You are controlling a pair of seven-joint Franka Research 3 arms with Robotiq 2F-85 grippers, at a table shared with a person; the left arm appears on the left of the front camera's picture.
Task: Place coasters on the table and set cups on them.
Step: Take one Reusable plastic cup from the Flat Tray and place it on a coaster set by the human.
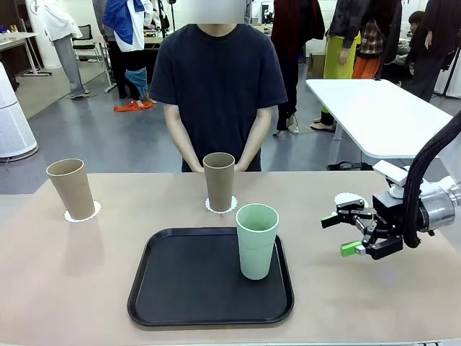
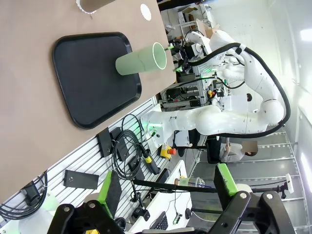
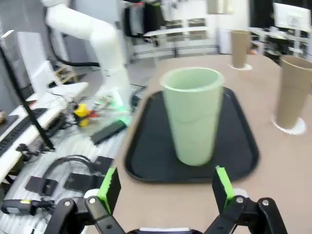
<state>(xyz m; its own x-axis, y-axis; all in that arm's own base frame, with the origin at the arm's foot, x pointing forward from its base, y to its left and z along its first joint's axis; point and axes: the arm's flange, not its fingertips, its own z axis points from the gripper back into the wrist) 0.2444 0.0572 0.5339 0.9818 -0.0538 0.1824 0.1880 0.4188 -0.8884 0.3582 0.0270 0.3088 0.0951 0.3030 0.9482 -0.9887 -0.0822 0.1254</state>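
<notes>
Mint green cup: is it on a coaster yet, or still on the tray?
Still on the tray. The mint green cup stands upright at the black tray's right side; the third coaster lies bare on the table beyond the right gripper.

The beige-tan table (image 1: 86, 288) carries a black rectangular tray (image 1: 187, 288) near its front middle edge. Three white doilies lie on the tabletop: one at the far left (image 1: 92, 211) under a tan cup (image 1: 71, 188), one just beyond the tray's far edge (image 1: 220, 209) under a second tan cup (image 1: 219, 181), and a third at the right (image 1: 348, 199), bare and partly hidden by the right arm. A mint green cup (image 1: 256, 240) stands upright on the tray's right side, not on the tabletop itself
</notes>
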